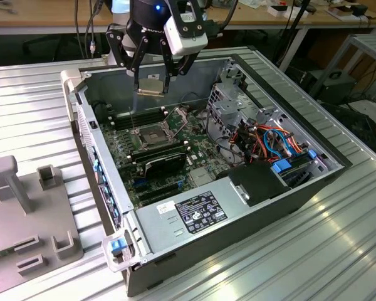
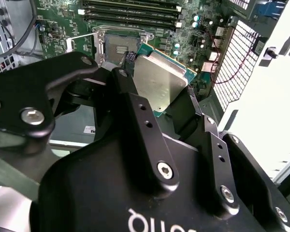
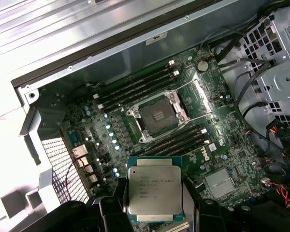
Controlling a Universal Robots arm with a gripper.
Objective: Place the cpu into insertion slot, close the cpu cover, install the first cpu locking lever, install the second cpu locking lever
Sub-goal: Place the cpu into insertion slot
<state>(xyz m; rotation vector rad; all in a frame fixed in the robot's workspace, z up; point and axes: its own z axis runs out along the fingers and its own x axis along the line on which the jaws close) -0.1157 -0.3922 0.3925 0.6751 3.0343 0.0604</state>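
We stand in a robotics lab: an opened grey metal computer case point(image 1: 250, 216) sits on a ribbed silver aluminium bench point(image 1: 338, 251), with cluttered long wooden desks point(image 1: 50, 14) behind.

Silvery ribbed bench point(image 1: 338, 251). On it, an open computer box point(image 1: 257, 216) in the middle and a grey holder point(image 1: 31, 219) toward the exterior view's left.

A ribbed silvery metal table point(image 1: 313, 251) spreads across the exterior view and catches bright light. A wooden desk point(image 1: 37, 12) with dangling cables point(image 1: 91, 31) runs at twelve o'clock. A grey metal rack point(image 1: 371, 44) stands at two o'clock, and a grey fixture point(image 1: 31, 219) sits on the table at eight o'clock.
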